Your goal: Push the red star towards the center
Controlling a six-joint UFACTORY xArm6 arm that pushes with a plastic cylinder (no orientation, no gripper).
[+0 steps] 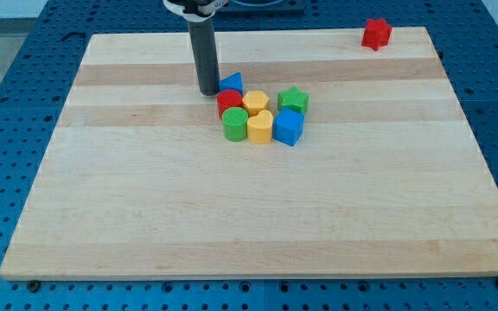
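The red star (375, 34) sits near the top right corner of the wooden board (145, 207), far from the other blocks. My tip (208, 91) rests on the board at the upper left of a cluster of blocks, just left of the blue triangle (232, 83). The cluster lies near the board's middle, well to the left and below the red star.
The cluster holds a red round block (229, 101), a yellow hexagon (255, 103), a green star (293, 99), a green round block (235, 124), a yellow block (260, 126) and a blue block (289, 128). A blue pegboard table (7, 104) surrounds the board.
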